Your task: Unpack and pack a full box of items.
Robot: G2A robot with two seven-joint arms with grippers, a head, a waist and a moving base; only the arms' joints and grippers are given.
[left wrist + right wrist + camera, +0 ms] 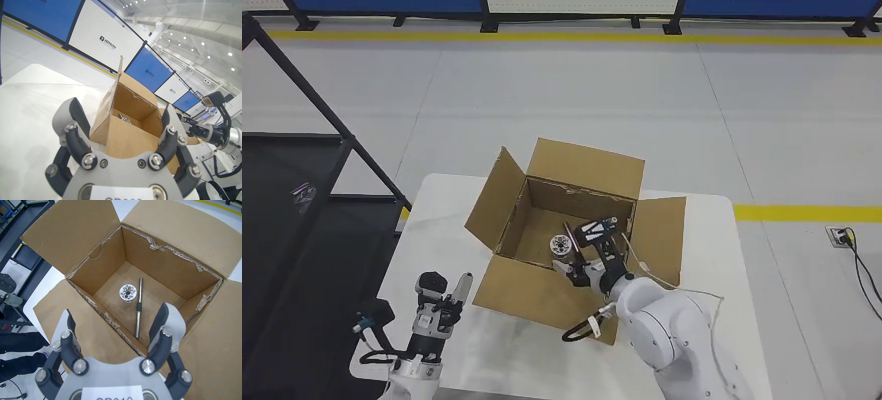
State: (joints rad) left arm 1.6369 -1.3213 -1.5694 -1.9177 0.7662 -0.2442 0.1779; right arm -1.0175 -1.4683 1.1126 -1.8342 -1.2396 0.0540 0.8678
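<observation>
White table [442, 215], black framed rack [302, 260] just beside it, yellow floor line [807, 212] beyond

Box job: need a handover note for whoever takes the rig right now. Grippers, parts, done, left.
Left gripper: open, empty, over the table beside the cardboard box.
Right gripper: open, empty, above the box opening.
Parts: metal hub and metal rod lie on the box floor, close together, seemingly not touching.
Done: flaps are open.
Left: lift both parts out, then repack them.
</observation>
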